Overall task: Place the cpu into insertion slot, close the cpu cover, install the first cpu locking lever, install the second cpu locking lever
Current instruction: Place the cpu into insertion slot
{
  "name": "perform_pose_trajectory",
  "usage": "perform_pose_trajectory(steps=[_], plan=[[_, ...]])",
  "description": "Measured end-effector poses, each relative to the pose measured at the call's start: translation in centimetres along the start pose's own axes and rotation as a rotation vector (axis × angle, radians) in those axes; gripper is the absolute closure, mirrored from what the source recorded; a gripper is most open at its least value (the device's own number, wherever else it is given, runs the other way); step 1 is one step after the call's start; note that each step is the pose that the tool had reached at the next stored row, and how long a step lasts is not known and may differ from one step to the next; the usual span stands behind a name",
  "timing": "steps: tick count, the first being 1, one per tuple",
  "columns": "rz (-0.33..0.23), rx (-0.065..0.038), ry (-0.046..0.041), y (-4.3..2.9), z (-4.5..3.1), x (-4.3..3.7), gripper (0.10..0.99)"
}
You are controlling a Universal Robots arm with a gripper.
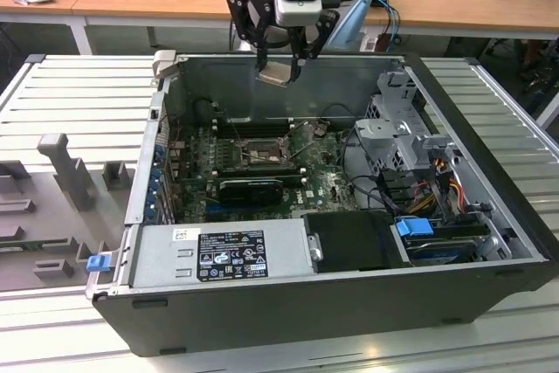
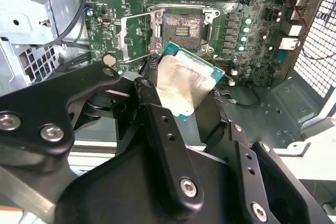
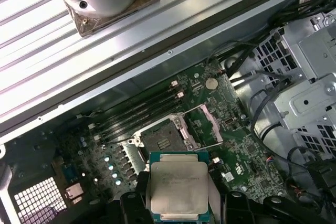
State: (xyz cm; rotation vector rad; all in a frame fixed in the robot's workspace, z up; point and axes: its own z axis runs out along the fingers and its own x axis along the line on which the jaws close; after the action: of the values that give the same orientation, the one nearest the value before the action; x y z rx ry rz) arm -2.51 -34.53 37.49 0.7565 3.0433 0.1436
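Claw (image 1: 278,62) is clamped on cpu (image 1: 275,73), held in air well above insertion slot (image 1: 253,153). Slot is seen bare, no chip seated. Cpu cover (image 3: 211,123) is swung open beside slot. Est. progress: step 1 underway, not complete; 3 later steps not yet done.

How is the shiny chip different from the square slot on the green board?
The cpu is silver and shiny; the insertion slot is dark in the middle. The cpu is held up in the gripper; the insertion slot sits empty on the motherboard. Both are square.
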Motion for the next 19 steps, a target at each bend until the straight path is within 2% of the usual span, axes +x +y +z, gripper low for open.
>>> perform_pose_trajectory(steps=[13,19], plan=[[0.128,-0.002,-0.0117,-0.04,0.33,0.0,0.557],[0.214,-0.004,-0.0197,-0.04,0.45,-0.01,0.557]])
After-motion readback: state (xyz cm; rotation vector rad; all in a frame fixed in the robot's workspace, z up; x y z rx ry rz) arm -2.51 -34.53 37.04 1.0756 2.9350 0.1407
